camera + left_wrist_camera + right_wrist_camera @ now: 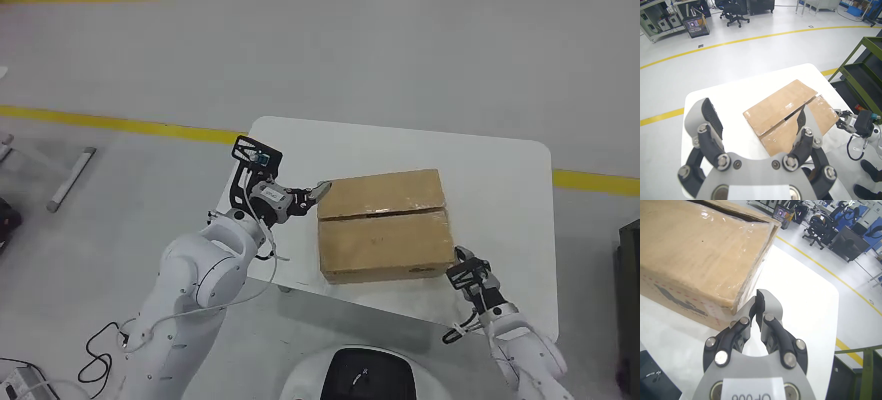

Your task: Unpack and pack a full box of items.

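– Cardboard box (385, 225) (780, 103) (696, 247): where does it sit?

– On the white worktop (500, 165) (725, 94) (800, 285), about midway between the left and right edges. Its long near side lies close to the worktop's near edge. Both top flaps are down and meet in a seam running the length of the lid. A thin dark slit shows along part of that seam, and glossy clear tape covers the cardboard.

– And the left end effector (318, 192) (755, 103)?

– It is spread wide and holds nothing. It is at the short end of the box that faces the worktop's left edge, up at lid height. In its wrist view one finger (804, 117) overlaps the seam. Whether it touches the cardboard, I cannot tell.

– The right end effector (465, 268) (838, 116) (757, 298)?

– Its fingers are drawn together, with nothing between the pads. It is just beside the box's corner nearest the worktop's near-right corner, low over the surface.

– Anything else about?

– A yellow floor line (100, 122) runs beyond the worktop's far edge, and a green cart (866, 66) stands past its right edge.
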